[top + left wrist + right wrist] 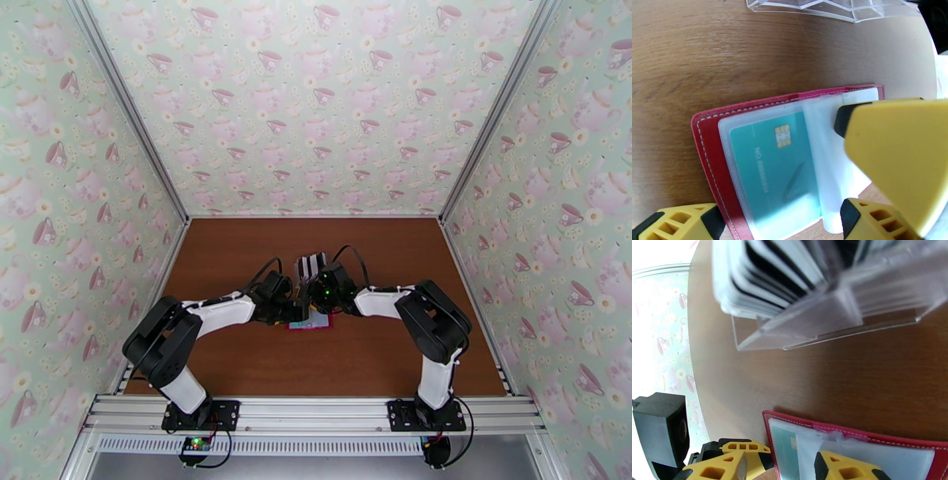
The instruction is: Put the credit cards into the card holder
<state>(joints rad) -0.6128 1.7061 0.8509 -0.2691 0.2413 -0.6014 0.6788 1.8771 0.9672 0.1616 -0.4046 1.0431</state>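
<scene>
"Seen from overhead, where's the card holder [312, 325]?"

"In the middle of the brown table [237, 253]. It's a red sliver under the spot where the left arm [221, 309] and right arm [387, 301] meet. Just beyond the holder stand the credit cards [310, 263], showing black and white edges. Bare wood runs wide on either side of it, out to the teacup-papered walls [316, 103]."

"And the left wrist camera?"

"The holder lies open, with white stitching along its red edge. A teal card [770, 165] sits in its clear pocket, gold chip [782, 136] facing up. It reads 'NO' and then a row of digits too blurred for me. The left gripper [778, 215] is spread wide and pinching nothing, one finger past the holder's red edge, the other by its loose clear page [825, 150]. A big yellow finger [900, 158] from the right arm lies over that page. The clear rack [837, 10] is beyond the holder, with open wood between them."

"And the right wrist?"

"The right gripper [781, 468] has its jaws apart with nothing caught between them. One finger [841, 469] is over the clear page, the other is off the holder's stitched edge. Past a strip of bare wood beyond the holder is the rack of striped cards, their faces too blurred to read"
</scene>
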